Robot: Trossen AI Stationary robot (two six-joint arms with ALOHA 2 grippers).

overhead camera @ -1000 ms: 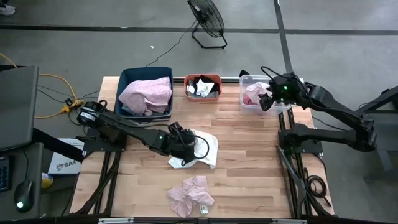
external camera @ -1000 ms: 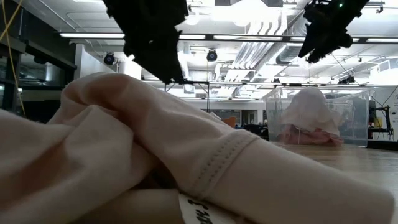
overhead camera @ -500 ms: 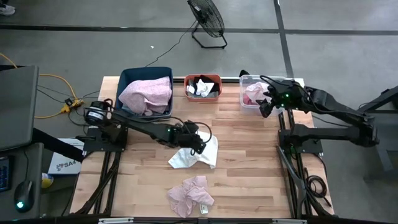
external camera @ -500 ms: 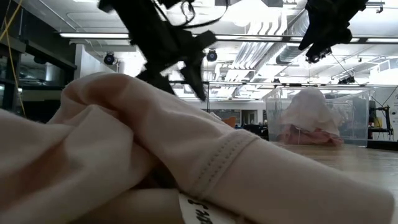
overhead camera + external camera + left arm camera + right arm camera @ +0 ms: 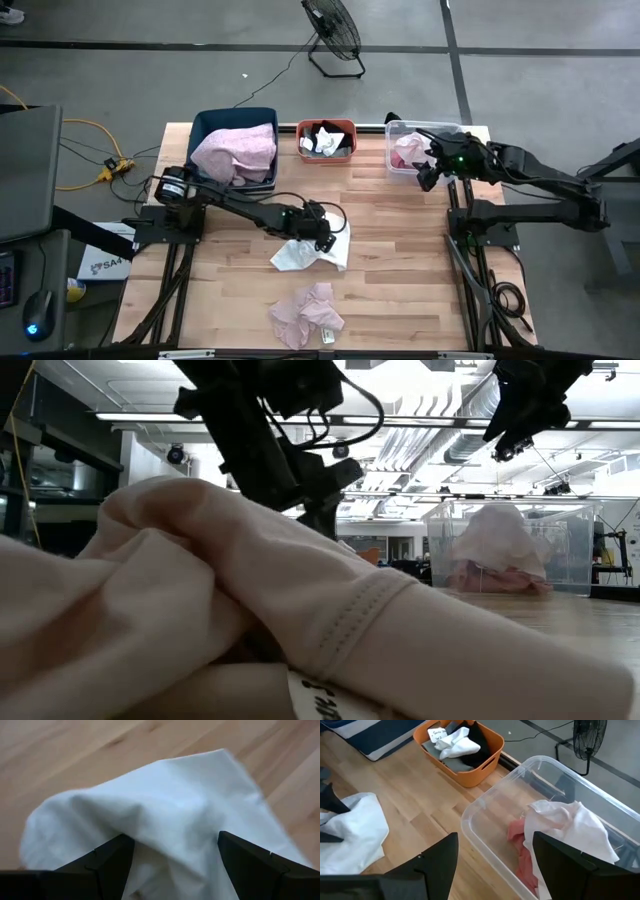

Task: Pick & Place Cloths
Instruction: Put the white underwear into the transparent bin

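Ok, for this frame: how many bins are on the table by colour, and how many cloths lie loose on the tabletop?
Blue bin: 1
Orange bin: 1
Clear bin: 1
White cloth loose on the table: 1
Pink cloth loose on the table: 1
Total: 3 bins, 2 loose cloths, 5 things.

A lab or workshop hall: bare concrete floor (image 5: 560,80), exposed ceiling ducts (image 5: 420,450), floor fan (image 5: 333,30)

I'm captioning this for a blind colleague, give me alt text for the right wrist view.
The open right tool hovers over a clear plastic bin holding white and pink cloths. Beyond it sit an orange bin of black and white cloths and a white cloth on the wooden table.
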